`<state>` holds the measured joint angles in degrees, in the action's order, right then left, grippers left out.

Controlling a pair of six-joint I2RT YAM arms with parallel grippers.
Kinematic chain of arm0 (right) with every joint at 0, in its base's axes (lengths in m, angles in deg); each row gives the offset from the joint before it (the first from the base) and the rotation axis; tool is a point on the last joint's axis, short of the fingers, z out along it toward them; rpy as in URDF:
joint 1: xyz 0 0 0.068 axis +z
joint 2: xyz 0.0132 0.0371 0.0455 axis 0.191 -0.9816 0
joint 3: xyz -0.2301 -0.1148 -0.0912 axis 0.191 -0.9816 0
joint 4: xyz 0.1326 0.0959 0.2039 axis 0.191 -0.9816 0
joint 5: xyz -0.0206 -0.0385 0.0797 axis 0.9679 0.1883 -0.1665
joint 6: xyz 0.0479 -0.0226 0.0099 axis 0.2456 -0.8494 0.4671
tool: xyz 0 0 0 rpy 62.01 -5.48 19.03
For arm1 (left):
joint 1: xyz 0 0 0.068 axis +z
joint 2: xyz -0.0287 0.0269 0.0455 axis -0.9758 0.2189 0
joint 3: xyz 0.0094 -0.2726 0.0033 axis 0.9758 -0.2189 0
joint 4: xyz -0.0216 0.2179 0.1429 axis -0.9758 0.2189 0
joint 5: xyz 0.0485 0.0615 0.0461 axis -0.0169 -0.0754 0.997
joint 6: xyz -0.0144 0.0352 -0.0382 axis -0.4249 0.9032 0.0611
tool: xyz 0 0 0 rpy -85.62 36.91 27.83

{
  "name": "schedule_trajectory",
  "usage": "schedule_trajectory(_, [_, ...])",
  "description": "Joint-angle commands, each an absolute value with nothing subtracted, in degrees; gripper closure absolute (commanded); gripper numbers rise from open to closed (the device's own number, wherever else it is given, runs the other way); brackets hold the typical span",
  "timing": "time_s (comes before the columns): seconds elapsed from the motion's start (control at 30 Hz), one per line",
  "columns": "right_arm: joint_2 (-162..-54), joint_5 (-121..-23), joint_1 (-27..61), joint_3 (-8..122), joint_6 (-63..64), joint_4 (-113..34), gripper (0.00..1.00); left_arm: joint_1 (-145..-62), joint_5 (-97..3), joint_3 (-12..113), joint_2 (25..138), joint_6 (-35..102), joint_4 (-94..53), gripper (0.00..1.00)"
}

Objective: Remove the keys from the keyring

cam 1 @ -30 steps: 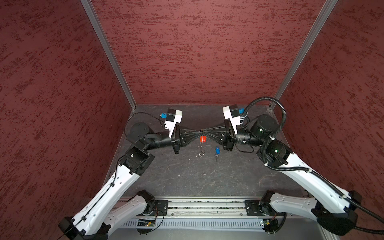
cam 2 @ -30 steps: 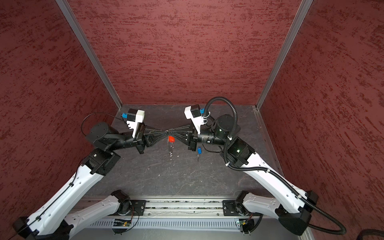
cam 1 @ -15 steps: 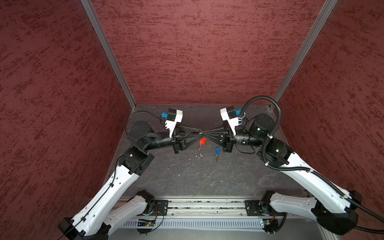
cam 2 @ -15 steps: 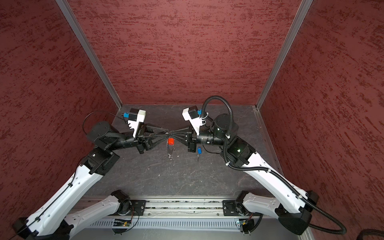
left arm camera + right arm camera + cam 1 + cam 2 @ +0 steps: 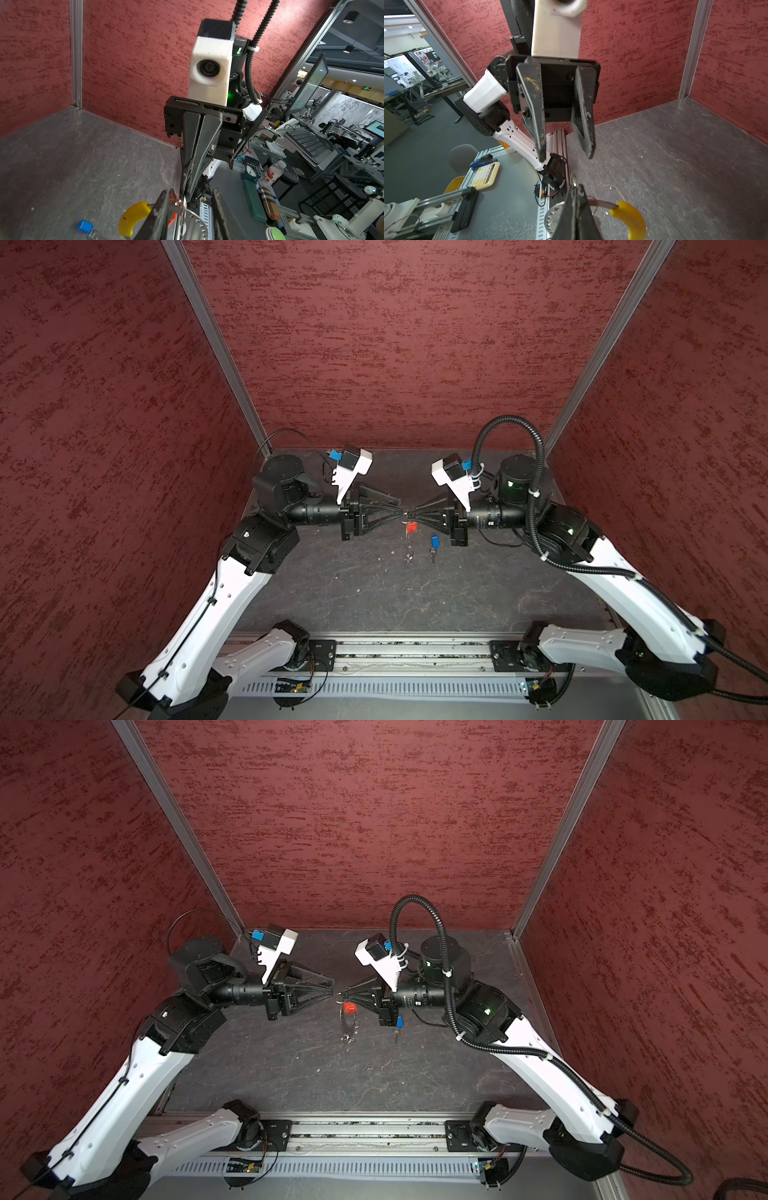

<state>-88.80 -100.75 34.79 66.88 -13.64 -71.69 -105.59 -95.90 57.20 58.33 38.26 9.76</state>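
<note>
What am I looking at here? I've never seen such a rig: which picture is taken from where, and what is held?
Two white-and-black robot arms stand at a dark table inside red walls, each ending in a two-fingered pincer. Two pictures look down on the whole scene from above; the other two come from a camera on each arm's wrist. The right pincer is shut on the keyring, with the red key and a separate yellow piece hanging below. The left pincer faces it, jaws apart, holding nothing. The blue key lies loose on the table.
</note>
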Motion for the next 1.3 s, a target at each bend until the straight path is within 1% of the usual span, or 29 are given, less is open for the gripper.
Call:
schedule_trajectory(0.0, [-89.1,-101.4,34.4,69.6,-17.4,-75.6,1.0,-105.7,-97.6,59.7,59.4,42.3,18.2,0.67])
schedule_trajectory(0.27, [-90.5,-100.9,34.1,72.2,-18.4,-77.9,1.0,-107.4,-94.0,62.6,61.3,46.4,25.1,0.71])
schedule_trajectory(0.37, [-91.0,-101.2,34.1,72.9,-18.4,-78.4,1.0,-108.1,-93.7,63.3,62.1,47.1,26.1,0.77])
schedule_trajectory(0.7, [-91.9,-100.4,34.1,73.6,-18.6,-79.0,1.0,-108.9,-92.7,64.2,62.7,48.2,26.7,0.91])
schedule_trajectory(0.87, [-92.5,-100.7,34.1,74.2,-18.1,-78.8,1.0,-109.7,-91.1,64.2,62.7,48.7,26.3,1.0])
schedule_trajectory(1.03, [-92.7,-100.0,34.2,74.5,-16.8,-77.0,1.0,-110.6,-88.4,62.0,61.4,48.2,22.0,1.0])
schedule_trajectory(1.07, [-92.3,-99.5,34.1,74.0,-16.8,-76.3,0.95,-110.6,-88.1,61.2,60.8,48.2,20.7,1.0])
schedule_trajectory(1.17, [-90.0,-96.8,34.1,70.9,-15.9,-72.4,0.67,-110.3,-87.7,58.4,58.8,47.3,15.7,1.0])
schedule_trajectory(1.2, [-89.1,-96.1,34.1,69.4,-15.6,-70.6,0.62,-110.2,-87.7,57.4,58.1,46.8,13.8,1.0])
schedule_trajectory(1.27, [-87.1,-95.5,34.2,66.1,-14.7,-66.6,0.55,-110.0,-88.2,55.8,57.1,45.9,10.6,1.0])
